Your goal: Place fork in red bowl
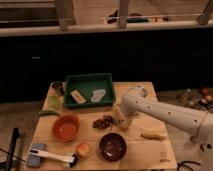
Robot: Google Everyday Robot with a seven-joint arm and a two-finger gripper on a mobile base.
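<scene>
Wooden worktop (142, 152) carries a red bowl (65, 128) at its left, a dark bowl (112, 145) nearer the front, a green tray (89, 77) at the back; a white arm (165, 114) reaches in from the right, its claw (120, 119) low beside a brown heap (103, 122) mid-worktop; whether the claw grasps anything cannot be told; the fork cannot be made out.

I can't pick out the fork. My claw (120, 119) sits mid-surface (145, 150), beside a brown clump (104, 121) I can't identify. My arm (165, 114) runs off the right edge.
</scene>
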